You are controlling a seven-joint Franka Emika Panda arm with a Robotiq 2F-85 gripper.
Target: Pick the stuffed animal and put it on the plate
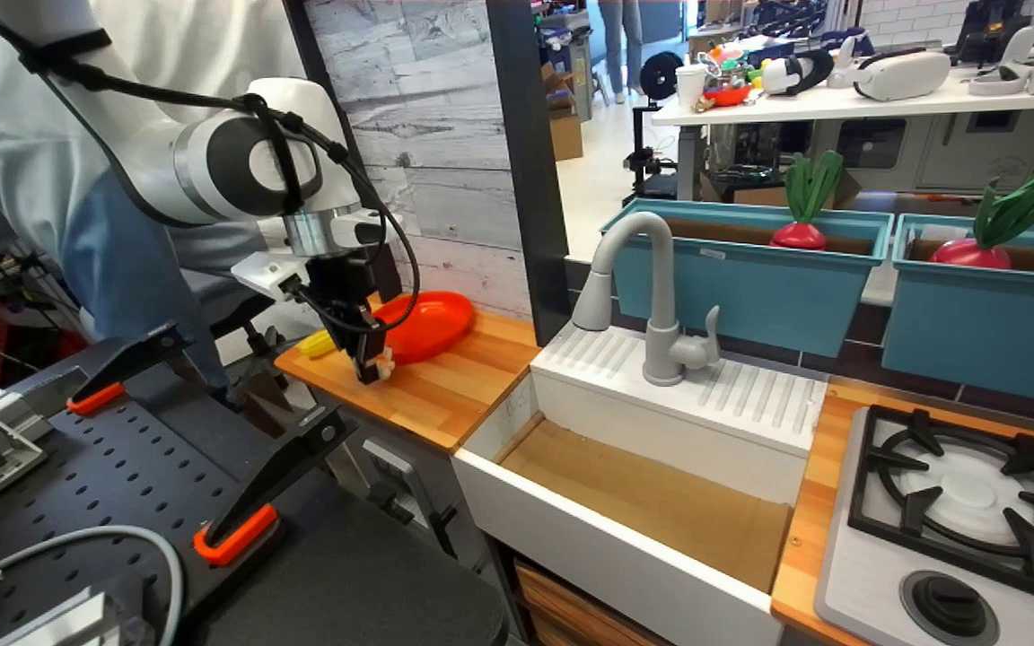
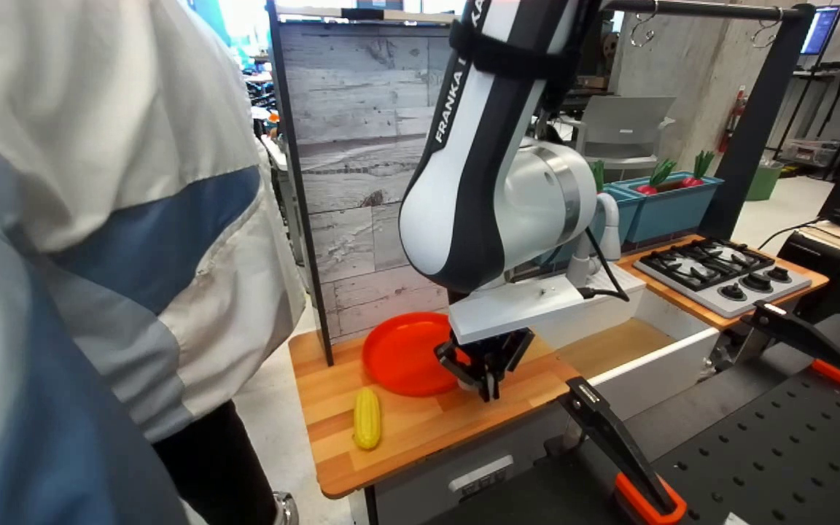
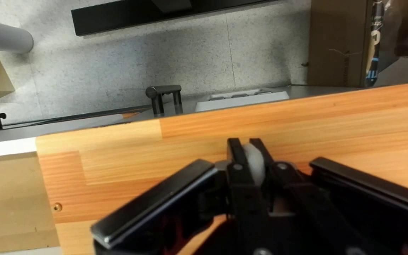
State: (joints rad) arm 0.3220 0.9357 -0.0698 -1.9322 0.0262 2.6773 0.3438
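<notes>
The stuffed animal is a small pale lump squeezed between the fingers in the wrist view, mostly hidden by them. A bit of it shows behind the fingertips in an exterior view. My gripper is shut on it, with the fingertips slightly apart. In both exterior views the gripper points down, low over the wooden counter, just beside the plate. I cannot tell whether the lump touches the counter. The round red-orange plate lies on the counter; it also shows in an exterior view, partly covered by the gripper.
A yellow corn toy lies on the wooden counter near the plate. A grey wooden panel stands behind. The sink with a grey faucet adjoins the counter. A person stands close to the counter's end.
</notes>
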